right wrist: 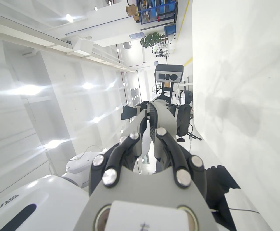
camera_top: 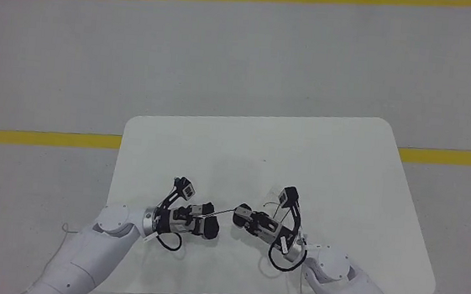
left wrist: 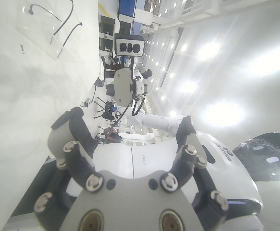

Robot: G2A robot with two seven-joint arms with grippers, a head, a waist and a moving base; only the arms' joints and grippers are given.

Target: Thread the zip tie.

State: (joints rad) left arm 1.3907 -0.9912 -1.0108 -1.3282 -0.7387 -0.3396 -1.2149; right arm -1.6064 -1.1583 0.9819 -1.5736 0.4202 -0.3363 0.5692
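1. Left gripper hangs over the near edge of the white table, its claw spread wide and holding nothing.
2. Right gripper faces it from just to the right, fingers pinched narrow on the black zip tie.
3. The tie's free end points left, in between the left fingers.
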